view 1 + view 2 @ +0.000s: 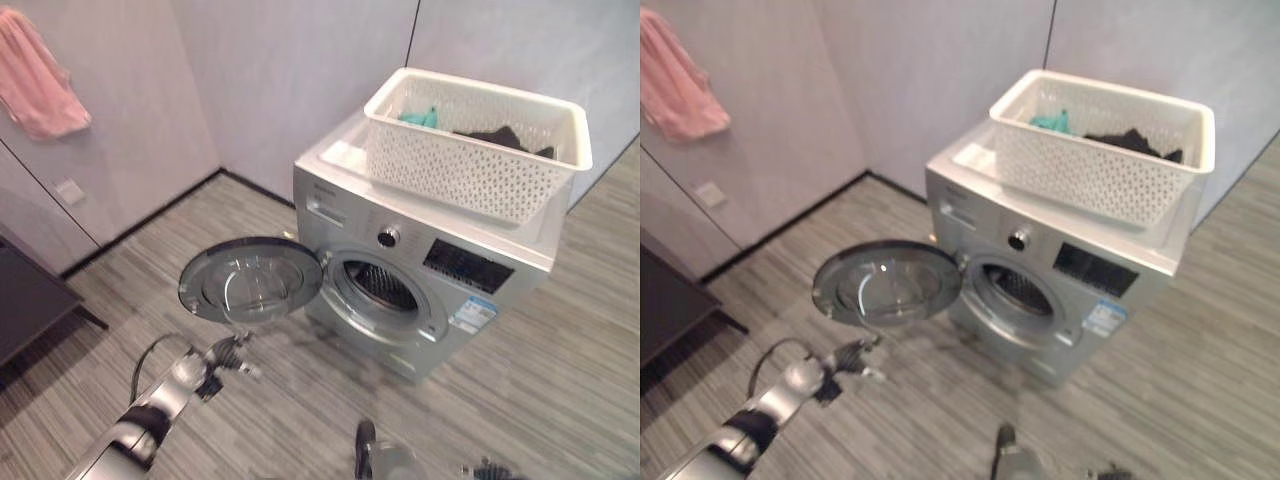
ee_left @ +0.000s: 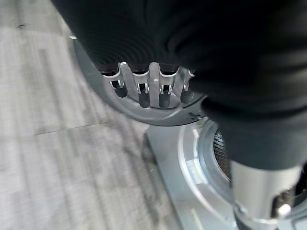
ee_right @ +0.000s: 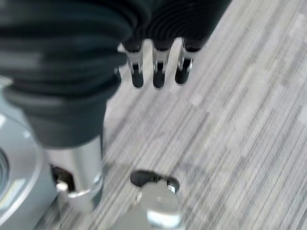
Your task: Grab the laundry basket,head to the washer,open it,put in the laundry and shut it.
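Sitting squarely on top of the silver front-loading washing machine (image 1: 420, 285): the white perforated plastic laundry basket (image 1: 470, 150), holding a teal garment (image 1: 420, 117) at one end and a dark crumpled garment (image 1: 500, 137) at the other. Hanging wide open to the machine's left, the round glass-and-chrome washer door (image 1: 250, 280), baring the drum opening (image 1: 385, 287). Reaching low in front of that door, the left hand (image 1: 232, 358), fingers (image 2: 144, 91) hanging straight and relaxed just beside the door's rim, gripping nothing; whether touching the rim or merely close, hard to say from the wrist view. Dangling over the grey striped plank floor (image 3: 240, 110), the right hand (image 3: 156, 64), fingers likewise loose and empty. Likely handling light and soft, the two garments: limp, apt to sag and trail, best gathered in a bunch at the middle, not by an edge. Stiff and light by comparison, the basket, with its rolled rim offering the surest hold. Hanging on the wall at far left, a pink cloth (image 1: 40, 75).
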Controlling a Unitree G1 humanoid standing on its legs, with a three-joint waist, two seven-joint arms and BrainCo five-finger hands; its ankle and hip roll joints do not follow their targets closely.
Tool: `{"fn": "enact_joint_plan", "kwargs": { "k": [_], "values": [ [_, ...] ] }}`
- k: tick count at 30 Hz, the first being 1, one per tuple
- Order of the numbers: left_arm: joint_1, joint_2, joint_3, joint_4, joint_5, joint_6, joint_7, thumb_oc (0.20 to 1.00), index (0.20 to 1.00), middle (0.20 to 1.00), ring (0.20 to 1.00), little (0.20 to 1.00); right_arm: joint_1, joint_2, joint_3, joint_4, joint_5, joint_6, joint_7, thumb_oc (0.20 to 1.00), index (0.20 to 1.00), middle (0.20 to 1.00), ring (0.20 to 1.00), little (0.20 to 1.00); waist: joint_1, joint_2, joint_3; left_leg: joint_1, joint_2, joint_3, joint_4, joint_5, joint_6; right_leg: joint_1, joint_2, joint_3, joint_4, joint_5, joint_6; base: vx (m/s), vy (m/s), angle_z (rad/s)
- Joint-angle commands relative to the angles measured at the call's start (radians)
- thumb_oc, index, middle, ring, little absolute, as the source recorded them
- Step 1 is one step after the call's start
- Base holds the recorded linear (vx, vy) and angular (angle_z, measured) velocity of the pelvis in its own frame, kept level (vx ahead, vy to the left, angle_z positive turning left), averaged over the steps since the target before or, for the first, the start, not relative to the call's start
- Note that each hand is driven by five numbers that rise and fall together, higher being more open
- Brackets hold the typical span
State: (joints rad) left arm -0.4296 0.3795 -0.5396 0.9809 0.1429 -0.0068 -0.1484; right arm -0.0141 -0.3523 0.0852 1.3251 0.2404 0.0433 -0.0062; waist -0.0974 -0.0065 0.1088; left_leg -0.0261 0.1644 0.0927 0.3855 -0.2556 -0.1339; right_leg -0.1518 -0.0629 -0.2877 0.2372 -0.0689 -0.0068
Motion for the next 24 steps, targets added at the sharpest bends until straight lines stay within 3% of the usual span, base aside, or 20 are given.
{"fn": "enact_joint_plan", "kwargs": {
  "k": [1, 2, 3, 4, 6, 7, 8, 9, 10, 12, 15, 24],
  "values": [
    [-0.12, 0.073, -0.002, -0.02, 0.08, 0.019, 0.098, 1.0, 1.0, 1.0, 1.0, 1.0, -0.049, -0.014, 0.019, 0.006, 0.06, -0.016, -0.041, 1.0, 1.0, 1.0, 1.0, 1.0, 0.003, 0.014, 0.065, -0.003, 0.022, -0.017, 0.273, 0.251, 0.054, 0.076, 0.025, 0.035, -0.208, 0.049, 0.017, 0.14, -0.343, 0.42],
    [-0.121, 0.073, -0.002, -0.019, 0.079, 0.019, 0.098, 1.0, 1.0, 1.0, 1.0, 1.0, -0.049, -0.014, 0.018, 0.006, 0.06, -0.016, -0.041, 1.0, 1.0, 1.0, 1.0, 1.0, 0.003, 0.014, 0.065, -0.004, 0.023, -0.018, 0.274, 0.251, 0.054, 0.076, 0.025, 0.034, -0.208, 0.049, 0.017, 0.21, -0.221, -0.21],
    [-0.125, 0.054, 0.014, 0.042, 0.085, 0.02, 0.136, 1.0, 1.0, 1.0, 1.0, 1.0, -0.048, -0.008, 0.041, -0.009, 0.06, -0.022, -0.043, 1.0, 1.0, 1.0, 1.0, 1.0, 0.013, -0.007, 0.066, -0.044, 0.041, -0.015, 0.308, 0.269, 0.063, 0.12, 0.038, 0.055, -0.235, 0.029, 0.005, 0.22, -0.146, -0.6],
    [-0.131, 0.044, 0.022, 0.058, 0.083, 0.016, 0.155, 1.0, 1.0, 1.0, 1.0, 1.0, -0.046, -0.007, 0.051, -0.022, 0.06, -0.026, -0.045, 1.0, 1.0, 1.0, 1.0, 1.0, 0.019, -0.015, 0.069, -0.056, 0.069, -0.003, 0.273, 0.25, 0.064, 0.144, 0.041, 0.068, -0.245, 0.015, 0.003, 0.29, -0.159, -0.71],
    [-0.133, 0.037, 0.033, 0.082, 0.08, 0.018, 0.169, 1.0, 1.0, 1.0, 1.0, 1.0, -0.04, -0.004, 0.056, -0.033, 0.062, -0.028, -0.045, 1.0, 1.0, 1.0, 1.0, 1.0, 0.029, -0.031, 0.071, -0.067, 0.077, 0.005, 0.215, 0.235, 0.076, 0.165, 0.032, 0.083, -0.252, 0.009, 0.003, 0.14, -0.02, -0.32],
    [-0.128, 0.043, 0.052, 0.099, 0.072, 0.015, 0.185, 1.0, 1.0, 1.0, 1.0, 1.0, -0.035, -0.011, 0.059, -0.057, 0.058, -0.037, -0.048, 1.0, 1.0, 1.0, 1.0, 1.0, 0.036, -0.057, 0.072, -0.083, 0.079, 0.004, 0.061, 0.233, 0.094, 0.171, 0.016, 0.1, -0.254, 0.011, 0.007, 0.12, 0.046, -0.38],
    [-0.122, 0.048, 0.055, 0.102, 0.069, 0.014, 0.191, 1.0, 1.0, 1.0, 1.0, 1.0, -0.031, -0.016, 0.059, -0.067, 0.053, -0.041, -0.048, 1.0, 1.0, 1.0, 1.0, 1.0, 0.037, -0.057, 0.069, -0.079, 0.088, -0.006, -0.065, 0.246, 0.087, 0.174, 0.014, 0.108, -0.249, 0.001, 0.011, 0.24, 0.148, -0.67],
    [-0.12, 0.057, 0.058, 0.112, 0.058, 0.011, 0.206, 1.0, 1.0, 1.0, 1.0, 1.0, -0.028, -0.024, 0.057, -0.082, 0.048, -0.049, -0.054, 1.0, 1.0, 1.0, 1.0, 1.0, 0.047, -0.042, 0.075, -0.085, 0.108, -0.039, -0.298, 0.341, 0.059, 0.197, 0.014, 0.12, -0.243, -0.024, 0.018, 0.23, 0.178, -0.63],
    [-0.116, 0.06, 0.059, 0.121, 0.05, 0.011, 0.206, 1.0, 1.0, 1.0, 1.0, 1.0, -0.026, -0.027, 0.057, -0.081, 0.043, -0.051, -0.056, 1.0, 1.0, 1.0, 1.0, 1.0, 0.052, -0.034, 0.077, -0.084, 0.107, -0.065, -0.362, 0.369, 0.051, 0.207, 0.018, 0.131, -0.24, -0.032, 0.018, 0.22, 0.19, -0.44],
    [-0.112, 0.063, 0.062, 0.133, 0.047, 0.006, 0.208, 1.0, 1.0, 1.0, 1.0, 1.0, -0.026, -0.03, 0.056, -0.08, 0.041, -0.055, -0.061, 1.0, 1.0, 1.0, 1.0, 1.0, 0.053, -0.025, 0.078, -0.091, 0.101, -0.094, -0.391, 0.383, 0.043, 0.215, 0.02, 0.139, -0.236, -0.04, 0.021, 0.09, 0.086, -0.47],
    [-0.07, 0.07, 0.11, 0.189, 0.051, 0.006, 0.224, 1.0, 1.0, 1.0, 1.0, 1.0, 0.014, -0.033, 0.028, -0.1, 0.027, -0.061, -0.053, 1.0, 1.0, 1.0, 1.0, 1.0, 0.033, 0.008, 0.053, -0.048, 0.107, -0.05, -0.385, 0.36, 0.019, 0.247, 0.001, 0.172, -0.234, -0.046, 0.034, 0.19, 0.196, -0.58],
    [0.081, 0.129, 0.243, 0.275, 0.034, -0.008, 0.209, 1.0, 1.0, 1.0, 1.0, 1.0, 0.062, -0.052, -0.057, -0.151, 0.029, -0.059, -0.034, 1.0, 1.0, 1.0, 1.0, 1.0, 0.023, 0.024, -0.003, 0.084, 0.038, 0.062, -0.456, 0.299, 0.041, 0.25, -0.076, 0.256, -0.281, 0.009, 0.096, 0.14, 0.197, -0.62]
  ]
}}
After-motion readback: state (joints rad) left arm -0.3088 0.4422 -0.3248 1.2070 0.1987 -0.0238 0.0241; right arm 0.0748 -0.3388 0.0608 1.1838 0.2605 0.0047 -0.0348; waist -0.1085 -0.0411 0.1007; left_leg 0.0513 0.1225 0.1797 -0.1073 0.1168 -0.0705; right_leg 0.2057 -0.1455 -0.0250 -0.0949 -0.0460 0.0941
